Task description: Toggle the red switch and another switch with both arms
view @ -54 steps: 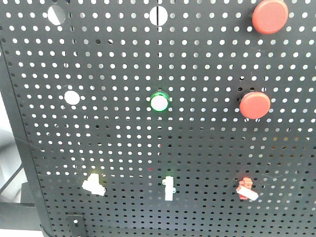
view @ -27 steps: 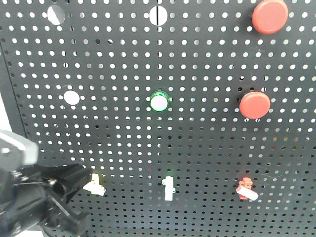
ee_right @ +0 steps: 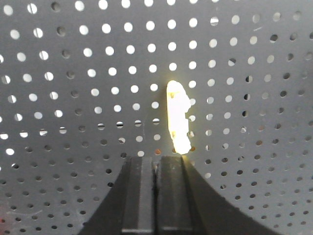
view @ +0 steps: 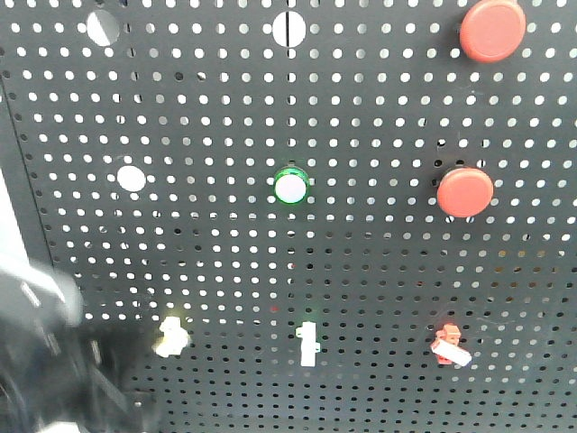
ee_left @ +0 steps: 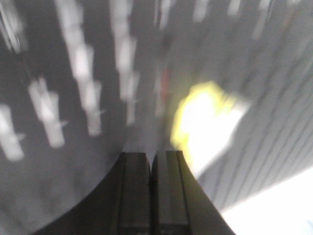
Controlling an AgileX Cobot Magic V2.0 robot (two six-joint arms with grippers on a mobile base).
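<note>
Both are closed on nothing: left end effector, blurred, beside the yellow switch low on the pegboard; right end effector faces it; red switch sits lower right.

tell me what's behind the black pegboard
Only bright white shows through the pegboard holes and its larger round opening; the solid panel covers whatever else is back there.

The black pegboard holds two red buttons, a green-ringed button, a red switch, a white switch and a yellow switch.
</note>
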